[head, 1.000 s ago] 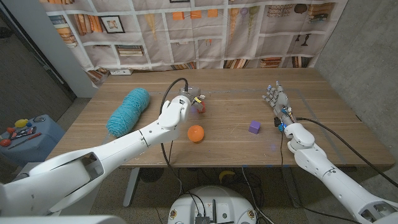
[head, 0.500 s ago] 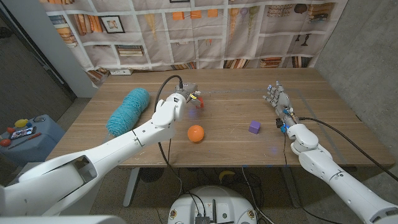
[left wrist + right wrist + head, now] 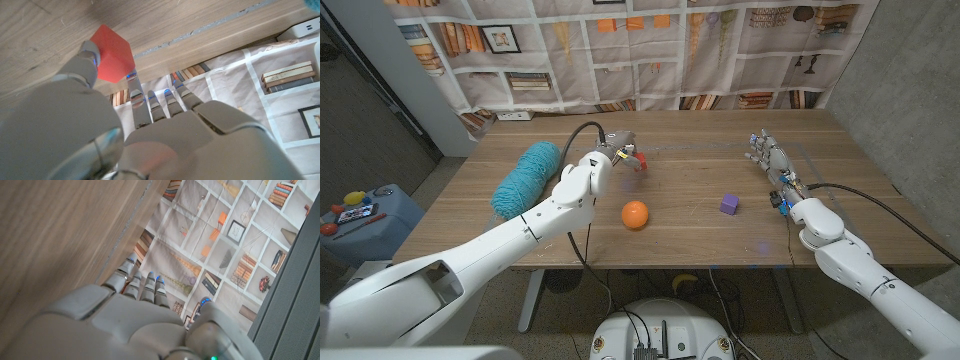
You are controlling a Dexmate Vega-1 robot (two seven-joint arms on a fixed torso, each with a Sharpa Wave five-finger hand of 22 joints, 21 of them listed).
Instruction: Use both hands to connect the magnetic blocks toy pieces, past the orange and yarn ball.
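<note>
Where the wood-grain tabletop [image 3: 700,240] carries the smooth round orange [image 3: 635,214], noted as landmark for all positions. Left hand [image 3: 613,155] raised just beyond the orange, toward the far edge, pinching a red cube block [image 3: 113,53] between thumb and fingertip; flat matte faces and crisp edges plain in the left wrist view, remaining fingers [image 3: 150,107] extended straight. Same block seen in the head view only as a small red spot at the fingertips [image 3: 640,160]. Purple cube block [image 3: 729,204] lying on the tabletop to the right of the orange, well apart from it, untouched. Teal yarn ball [image 3: 525,178], fuzzy, elongated and wound in strands, lying to the left of the orange, near the left forearm. Right hand [image 3: 768,157] far to the right of the orange, beyond the purple block, fingers straight and slightly spread, holding nothing; grey palm, glossy white shell on arm. Printed bookshelf cloth backdrop [image 3: 650,50] hanging behind the far tabletop edge.
</note>
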